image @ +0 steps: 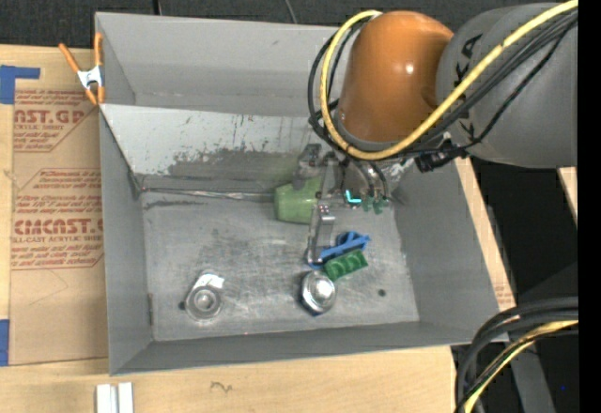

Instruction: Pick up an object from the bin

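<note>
My gripper (316,240) hangs below the orange wrist cover, low in the right middle of the bin. Its tip comes down just left of a small blue clip-like piece (345,245) and a dark green ridged piece (347,264) that lie side by side. A pale green block (294,204) sits right behind and to the left of the gripper, near the bin's back slope. A shiny round metal piece (317,292) lies just in front of the gripper's tip.
Another round, silvery piece (204,297) lies at the front left of the bin floor. The arm and its yellow and black cables fill the space above the bin's right side.
</note>
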Robot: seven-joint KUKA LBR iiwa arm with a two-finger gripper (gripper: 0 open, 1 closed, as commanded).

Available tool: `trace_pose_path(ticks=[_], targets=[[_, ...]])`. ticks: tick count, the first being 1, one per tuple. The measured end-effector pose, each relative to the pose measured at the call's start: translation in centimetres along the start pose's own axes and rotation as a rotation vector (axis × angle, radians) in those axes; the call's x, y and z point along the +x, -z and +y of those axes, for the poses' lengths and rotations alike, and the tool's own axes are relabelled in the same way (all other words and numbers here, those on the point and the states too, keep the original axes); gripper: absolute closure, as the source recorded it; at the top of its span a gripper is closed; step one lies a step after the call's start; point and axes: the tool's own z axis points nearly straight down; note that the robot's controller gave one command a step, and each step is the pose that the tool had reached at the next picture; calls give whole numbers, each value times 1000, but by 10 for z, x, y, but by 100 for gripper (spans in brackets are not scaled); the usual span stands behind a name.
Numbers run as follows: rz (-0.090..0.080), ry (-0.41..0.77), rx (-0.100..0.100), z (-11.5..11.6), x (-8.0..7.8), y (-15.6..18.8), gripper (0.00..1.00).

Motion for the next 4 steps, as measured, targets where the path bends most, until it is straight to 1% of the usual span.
trace_pose_path(ticks=[1, 2, 3, 4], targets=[[3, -141, 1, -55, 18, -101, 0], [-14, -15, -1, -76, 39, -136, 0], [-6, -15, 1, -77, 39, -134, 100], [-17, -65, -1, -68, 22, 38, 100]])
